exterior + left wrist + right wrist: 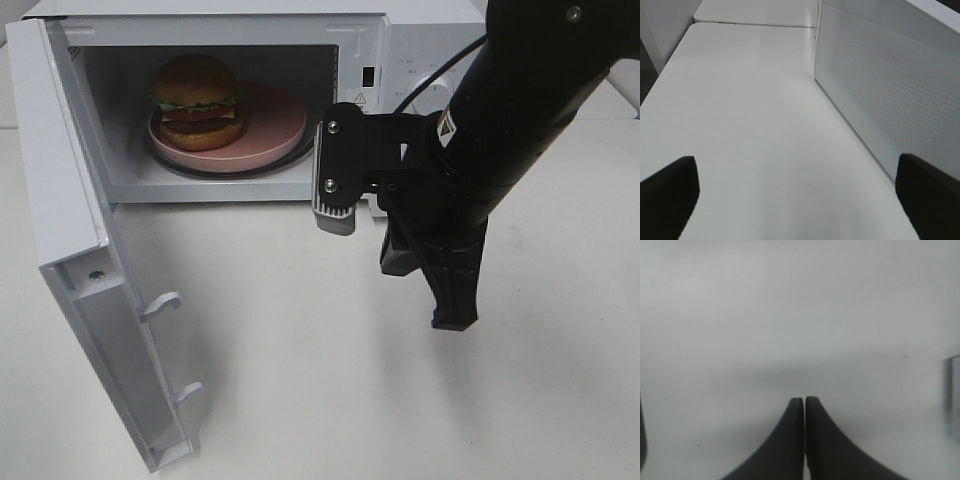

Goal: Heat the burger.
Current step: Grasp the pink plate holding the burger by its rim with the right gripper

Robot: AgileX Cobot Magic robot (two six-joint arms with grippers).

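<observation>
The burger (197, 102), with a glossy brown bun, lettuce, tomato and cheese, sits on a round pink plate (275, 125) inside the open white microwave (415, 45). Its door (70, 250) swings wide to the left. My right gripper (455, 320) hangs in front of the microwave, to the right of the opening, pointing down at the table with its jaws pressed together and empty; the right wrist view shows the same gripper (804, 400) over bare table. My left gripper (800, 200) stands wide open beside the outer face of the door (880, 90), holding nothing.
White table (330, 380) spreads in front of the microwave. The open door juts toward the front left, with two latch hooks (165, 305) on its inner edge. A black cable (430, 75) runs across the microwave's control panel. A second table surface (755, 12) lies beyond the left gripper.
</observation>
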